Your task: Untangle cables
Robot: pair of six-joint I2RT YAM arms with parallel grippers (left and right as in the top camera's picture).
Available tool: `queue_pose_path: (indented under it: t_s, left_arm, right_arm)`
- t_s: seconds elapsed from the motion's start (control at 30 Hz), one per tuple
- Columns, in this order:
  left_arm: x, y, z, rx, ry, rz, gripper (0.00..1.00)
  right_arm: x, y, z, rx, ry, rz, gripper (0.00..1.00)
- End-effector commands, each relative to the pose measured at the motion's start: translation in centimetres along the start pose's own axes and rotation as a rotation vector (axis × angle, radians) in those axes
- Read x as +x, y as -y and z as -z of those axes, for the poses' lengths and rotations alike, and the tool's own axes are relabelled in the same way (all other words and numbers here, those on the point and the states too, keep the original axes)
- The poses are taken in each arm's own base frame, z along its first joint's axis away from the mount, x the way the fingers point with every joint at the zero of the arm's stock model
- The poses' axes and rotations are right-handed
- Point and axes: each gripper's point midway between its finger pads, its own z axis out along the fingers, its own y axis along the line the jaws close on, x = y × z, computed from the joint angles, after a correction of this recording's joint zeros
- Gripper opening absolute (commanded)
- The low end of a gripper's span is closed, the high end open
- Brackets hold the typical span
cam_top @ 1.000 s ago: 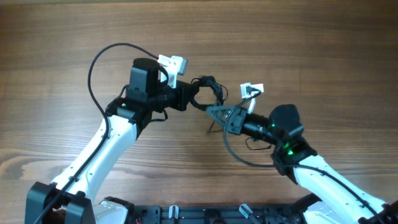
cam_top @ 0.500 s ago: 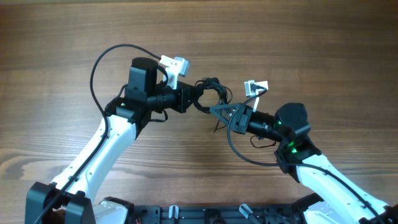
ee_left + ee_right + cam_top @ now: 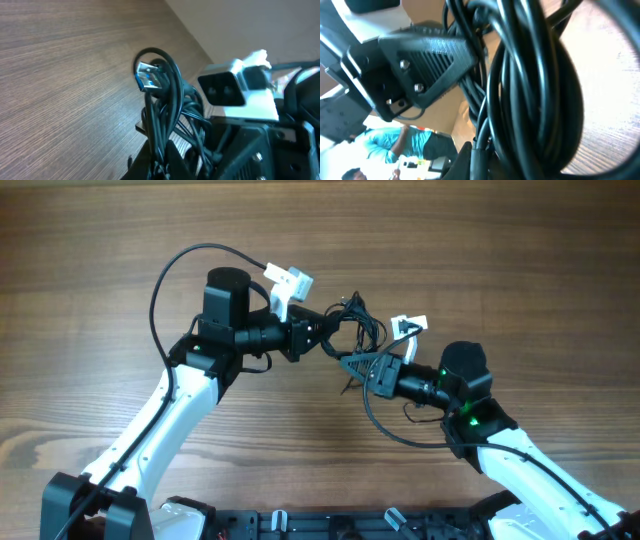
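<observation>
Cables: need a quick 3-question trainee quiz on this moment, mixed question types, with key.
1. True or false: the cables lie loose on the table, untouched by either arm.
2. In the left wrist view, what sticks out at the top of the bundle? A) a silver plug B) a red clip C) a zip tie
3. Fill in: the left fingers and right fingers are both ___ on the cables.

Key: 1 false; 2 A; 3 shut.

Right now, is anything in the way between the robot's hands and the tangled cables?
No, nothing visible. The left gripper and the right gripper are both shut on the cables, holding the bunch between them.
</observation>
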Motion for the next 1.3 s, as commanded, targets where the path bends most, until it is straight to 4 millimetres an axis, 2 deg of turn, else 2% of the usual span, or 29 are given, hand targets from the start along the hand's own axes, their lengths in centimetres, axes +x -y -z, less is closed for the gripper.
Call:
queue_pose_path:
  t_s: [0.0,0.07,0.17,0.27,0.37,0.5,0.6,0.67,0.77,0.9,0.97,1.0,1.03,1.1,1.17,1.27]
  left_arm:
    - [0.6,2.3,0.1,0.138,-0.032,-0.073,0.04]
    - [0.7,2.3,0.1,0.138,-0.035,-0.068,0.04]
    - [0.7,2.5,0.2,0.151,-0.037,-0.069,0.04]
    - [0.9,3.7,0.4,0.221,-0.046,-0.07,0.04]
    - [1.2,4.7,0.3,0.27,-0.06,-0.074,0.04]
    - [2.2,6.7,-0.9,0.316,-0.096,-0.104,0.04]
    - [2.5,6.9,-1.4,0.301,-0.106,-0.111,0.04]
    - [2.3,6.6,-1.3,0.293,-0.1,-0.103,0.04]
    - [1.7,5.4,-0.7,0.265,-0.076,-0.093,0.04]
    - [-0.2,1.9,1.7,0.176,-0.002,-0.056,0.04]
    - [-0.9,0.1,2.7,0.116,0.033,-0.04,0.06]
    - [-1.1,-0.6,3.2,0.093,0.045,-0.029,0.06]
    - [-1.1,-0.9,3.4,0.09,0.047,-0.02,0.04]
    - [-0.9,0.0,3.5,0.137,0.038,-0.021,0.04]
    - [-0.4,2.4,3.5,0.265,0.025,-0.133,0.04]
    - [0.4,4.0,2.5,0.323,0.001,-0.203,0.04]
  right_arm:
    - [-2.6,-1.7,0.3,-0.036,0.109,-0.03,0.05]
    - [-3.5,-2.4,0.4,-0.056,0.154,-0.017,0.05]
    - [-5.2,-0.2,0.8,0.045,0.268,-0.055,0.05]
    - [-6.0,2.2,1.2,0.149,0.338,-0.098,0.05]
    - [-6.0,2.6,1.1,0.158,0.34,-0.103,0.05]
    - [-6.1,3.1,0.7,0.16,0.338,-0.105,0.05]
    - [-6.7,3.1,0.6,0.15,0.36,-0.088,0.06]
    - [-6.7,3.1,0.7,0.154,0.366,-0.086,0.18]
    - [-5.8,2.6,0.2,0.125,0.305,-0.082,0.38]
    - [-4.2,1.3,0.8,0.029,0.149,-0.033,0.62]
    - [-4.2,1.2,1.6,0.001,0.113,-0.019,0.74]
    - [-4.4,1.2,2.2,-0.011,0.101,0.009,0.84]
    - [-4.7,1.3,2.7,-0.016,0.1,0.035,0.85]
    - [-5.3,1.3,3.5,-0.03,0.102,0.071,0.87]
    - [-6.3,0.3,4.9,-0.085,0.116,0.142,0.92]
    - [-7.0,-2.1,5.7,-0.175,0.12,0.093,0.88]
